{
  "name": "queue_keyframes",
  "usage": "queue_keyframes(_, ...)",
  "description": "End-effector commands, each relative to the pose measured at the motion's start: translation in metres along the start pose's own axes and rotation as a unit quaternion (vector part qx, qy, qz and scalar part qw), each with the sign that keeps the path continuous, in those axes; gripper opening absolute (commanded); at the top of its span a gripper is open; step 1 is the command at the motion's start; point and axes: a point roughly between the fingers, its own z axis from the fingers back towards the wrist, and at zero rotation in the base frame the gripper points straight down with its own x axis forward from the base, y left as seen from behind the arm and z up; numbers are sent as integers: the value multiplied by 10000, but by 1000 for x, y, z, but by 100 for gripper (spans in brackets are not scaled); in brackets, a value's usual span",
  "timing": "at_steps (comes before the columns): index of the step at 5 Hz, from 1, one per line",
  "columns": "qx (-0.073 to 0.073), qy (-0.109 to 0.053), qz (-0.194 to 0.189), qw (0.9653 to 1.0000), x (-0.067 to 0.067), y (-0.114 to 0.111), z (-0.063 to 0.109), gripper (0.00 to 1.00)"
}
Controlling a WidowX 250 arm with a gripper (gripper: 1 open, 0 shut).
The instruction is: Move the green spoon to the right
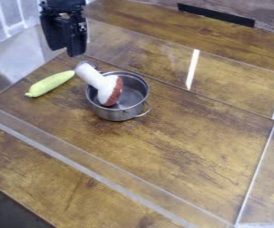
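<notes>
1. Nearest to us we see the front edge of a clear wall (104,174) that rims the wooden surface (187,142) and runs from the left edge down to the lower right.
2. Past that wall, a wide stretch of bare wood fills the middle and right of the enclosure, bounded on the right by another clear wall (261,169).
3. Left of centre stands a metal pot (118,100), with a toy mushroom (94,77) leaning in it, its white stem rising up and to the left and its red cap down inside the bowl.
4. The spoon (49,84) lies flat on the surface just left of the pot, well apart from it, slanting from lower left to upper right, close to the left wall.
5. Between spoon and pot we see a narrow gap of bare wood; the white stem overhangs part of it.
6. Farther back, the gripper (66,44) hangs above the surface, behind the spoon's upper end, pointing down.
7. Its fingers (76,39) are spread, released, and grasp nothing.
8. Behind it we see more open wood up to the far edge.
</notes>
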Motion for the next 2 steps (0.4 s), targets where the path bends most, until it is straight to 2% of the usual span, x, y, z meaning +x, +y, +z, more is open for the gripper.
queue_keyframes(1, 194, -241, -135, 9994, -5, 19, 15, 100)
queue_keyframes(2, 200, -214, -330, 9990, -10, 34, 7, 100)
